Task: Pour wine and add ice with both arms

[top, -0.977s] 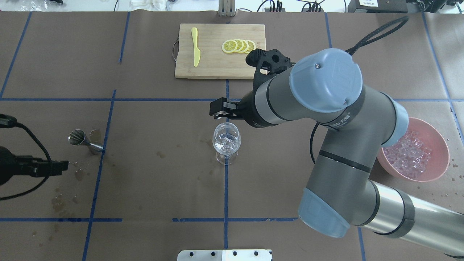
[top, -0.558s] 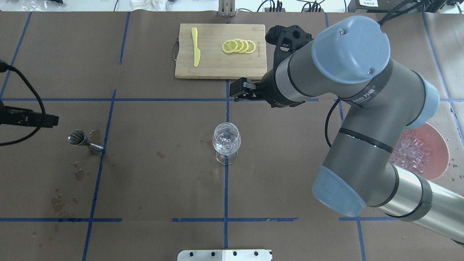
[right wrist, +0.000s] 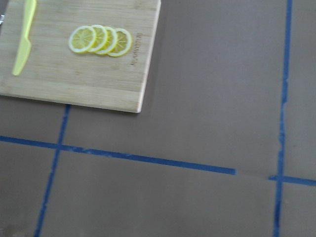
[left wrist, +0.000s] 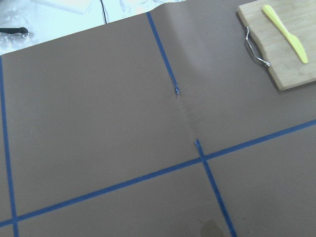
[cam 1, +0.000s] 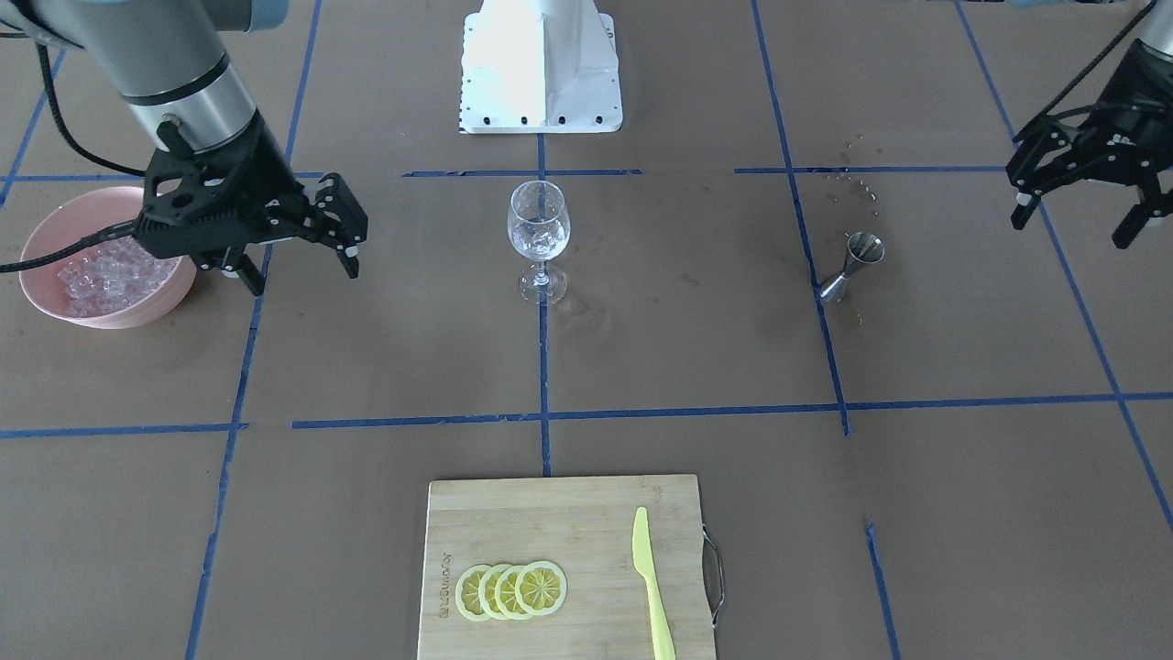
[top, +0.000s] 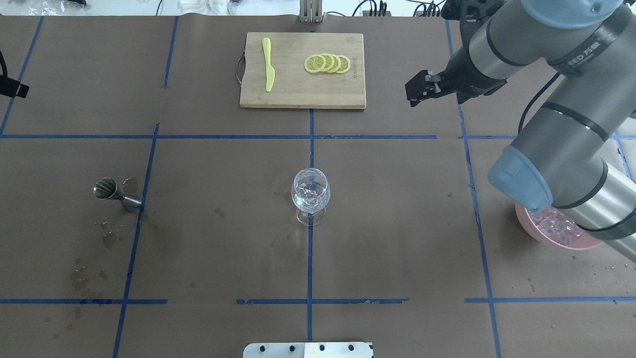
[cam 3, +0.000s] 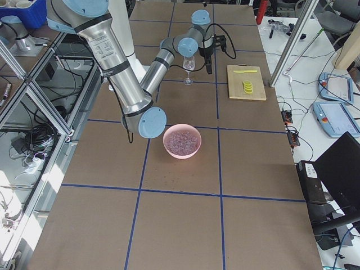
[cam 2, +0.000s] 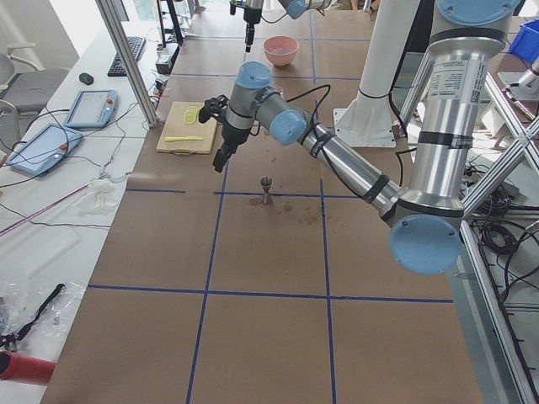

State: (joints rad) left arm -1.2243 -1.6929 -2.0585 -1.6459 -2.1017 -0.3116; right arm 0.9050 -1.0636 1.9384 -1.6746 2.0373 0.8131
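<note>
The wine glass (cam 1: 539,229) stands upright at the middle of the table, its foot on a blue tape line (top: 309,258). It holds a few cubes of ice (cam 1: 538,240) low in the bowl of the glass; whether wine lies under them cannot be told. The main heap of ice (cam 1: 96,275) fills a pink bowl (cam 1: 137,314) near the robot on the right side, partly under the right arm (top: 551,164) in the overhead view. The right gripper (cam 1: 302,269) hangs raised above the table with its fingers apart and nothing between them; from overhead it sits right of the cutting board's (cam 1: 559,522) right edge, apart from it and well away from the glass. On the far-side board lie four overlapping lemon slices (cam 1: 511,589) and a yellow-green knife (cam 1: 651,587). To the left, a steel jigger (cam 1: 852,266) stands by a tape line among dark spots (top: 107,238) on the brown cover. The left gripper (cam 1: 1072,225) hovers by the table's left edge, fingers spread and holding nothing, beyond the jigger. Bare brown cover (top: 223,164) surrounds the glass on every side.
</note>
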